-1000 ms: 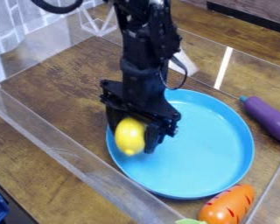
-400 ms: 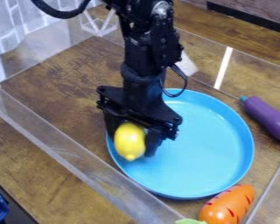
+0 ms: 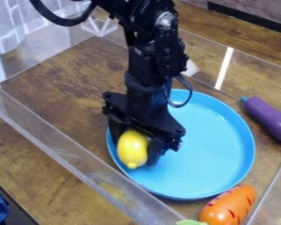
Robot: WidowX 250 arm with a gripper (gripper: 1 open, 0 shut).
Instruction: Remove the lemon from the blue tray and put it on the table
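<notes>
1 smooth yellow oval lemon clamped in black gripper, round shallow-rimmed blue tray

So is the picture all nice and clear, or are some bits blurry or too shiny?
In the camera view: the whole picture looks a bit soft, with no fine detail; the black tool is so dark that its parts blend together; the blue tray looks evenly lit; the lemon stays bright yellow against the black.
</notes>
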